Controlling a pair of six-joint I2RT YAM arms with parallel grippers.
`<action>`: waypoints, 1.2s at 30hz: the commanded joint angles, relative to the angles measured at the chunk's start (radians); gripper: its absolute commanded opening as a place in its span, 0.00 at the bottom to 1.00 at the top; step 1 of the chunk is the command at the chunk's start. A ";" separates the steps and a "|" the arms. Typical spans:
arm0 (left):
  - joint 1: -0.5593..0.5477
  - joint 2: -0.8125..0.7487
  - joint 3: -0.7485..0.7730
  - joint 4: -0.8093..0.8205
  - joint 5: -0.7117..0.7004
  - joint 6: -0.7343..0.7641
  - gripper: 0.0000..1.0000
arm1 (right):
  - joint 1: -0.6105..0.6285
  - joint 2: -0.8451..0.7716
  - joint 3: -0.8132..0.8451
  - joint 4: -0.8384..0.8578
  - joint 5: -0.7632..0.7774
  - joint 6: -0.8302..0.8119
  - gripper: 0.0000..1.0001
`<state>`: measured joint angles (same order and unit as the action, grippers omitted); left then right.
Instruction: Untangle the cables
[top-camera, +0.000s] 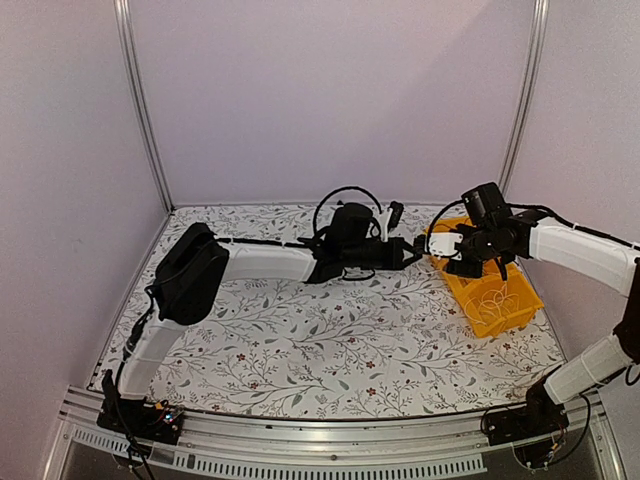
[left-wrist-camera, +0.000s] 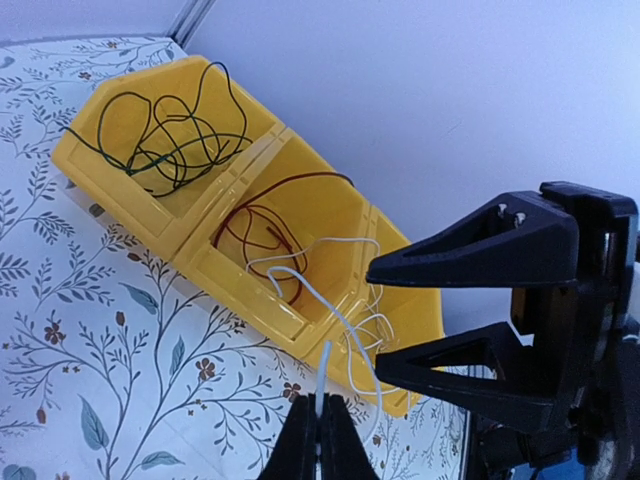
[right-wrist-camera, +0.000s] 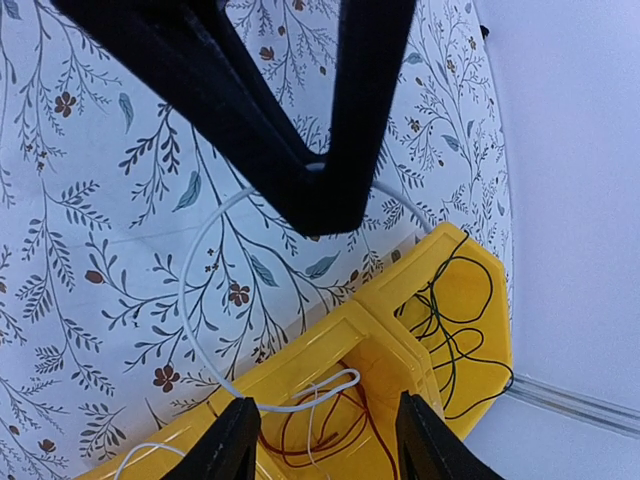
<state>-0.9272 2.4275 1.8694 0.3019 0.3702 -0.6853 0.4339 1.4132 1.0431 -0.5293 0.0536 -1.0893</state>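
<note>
left tool (right-wrist-camera: 322, 195) pinches white cable (right-wrist-camera: 186, 300) | right tool (right-wrist-camera: 325, 400) agape over yellow bin (right-wrist-camera: 300, 352)

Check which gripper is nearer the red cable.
Right. The right gripper hovers open above the yellow bin, over the compartment holding the red cable. The left gripper is outside it, over the table, shut on the white cable.

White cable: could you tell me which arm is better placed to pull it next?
Left: the left pincer is shut on the white cable, while the right pincer hangs open above the yellow bin.
</note>
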 joint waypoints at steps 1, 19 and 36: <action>0.014 -0.075 -0.009 0.018 0.009 0.004 0.00 | 0.029 -0.030 0.002 -0.007 0.015 -0.021 0.52; 0.026 -0.091 -0.055 0.049 0.022 -0.015 0.00 | 0.077 -0.084 0.036 -0.149 0.001 -0.097 0.56; 0.053 -0.159 -0.135 0.064 0.037 0.022 0.31 | 0.086 -0.031 0.092 -0.150 0.082 -0.049 0.00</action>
<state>-0.9070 2.3585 1.7874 0.3347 0.4042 -0.6914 0.5148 1.4384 1.0801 -0.6460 0.0883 -1.1423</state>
